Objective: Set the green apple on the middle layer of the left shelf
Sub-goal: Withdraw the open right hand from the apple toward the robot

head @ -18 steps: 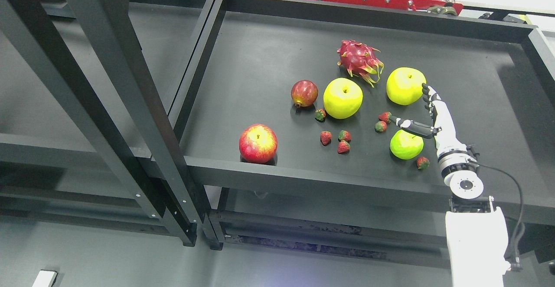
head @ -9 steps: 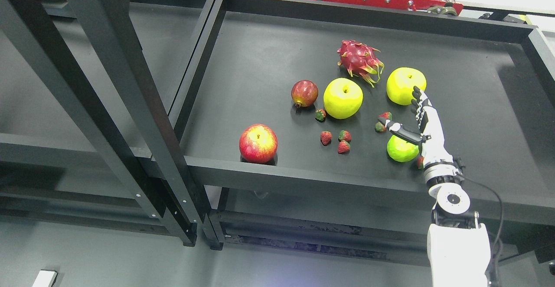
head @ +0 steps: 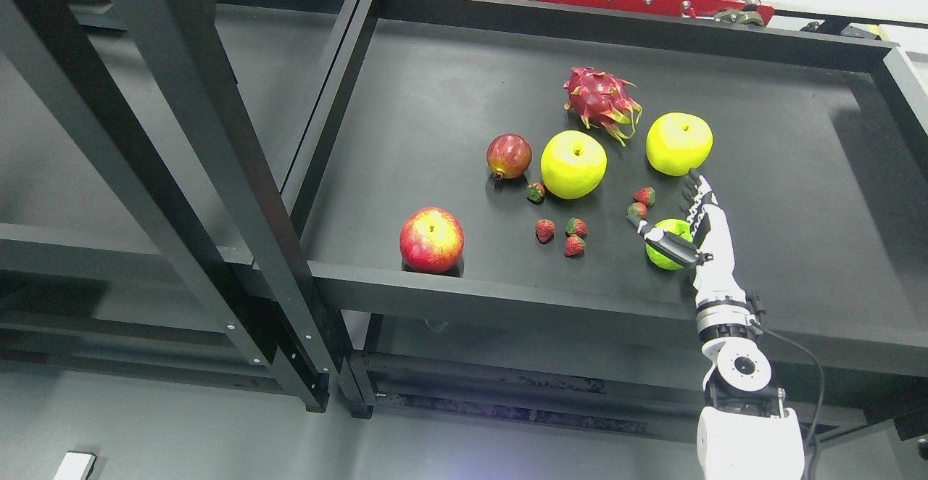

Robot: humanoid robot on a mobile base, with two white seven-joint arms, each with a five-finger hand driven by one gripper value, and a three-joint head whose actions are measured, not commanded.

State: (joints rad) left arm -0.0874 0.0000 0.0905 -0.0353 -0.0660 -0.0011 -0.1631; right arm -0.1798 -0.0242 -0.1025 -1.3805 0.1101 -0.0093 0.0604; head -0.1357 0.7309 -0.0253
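Note:
The small green apple (head: 661, 258) lies near the front right of the right shelf's black tray (head: 435, 88). My right hand (head: 680, 217) comes up from the lower right and is over the apple. It is open: the fingers (head: 697, 197) point up past the apple's far right side and the thumb (head: 667, 239) lies across its top, hiding part of it. The left shelf's layer (head: 290, 81) sits left of the tray, behind slanted black posts. My left arm is out of sight.
On the tray are two yellow apples (head: 573, 164) (head: 678, 143), a dragon fruit (head: 602, 99), a pomegranate (head: 509, 155), a red apple (head: 431, 239) at the front rim and several strawberries (head: 574, 246). A black post (head: 217, 175) stands between the two shelves.
My right hand has drawn back down and to the left, from beside the far yellow apple to over the green apple. The green apple seems nudged slightly left.

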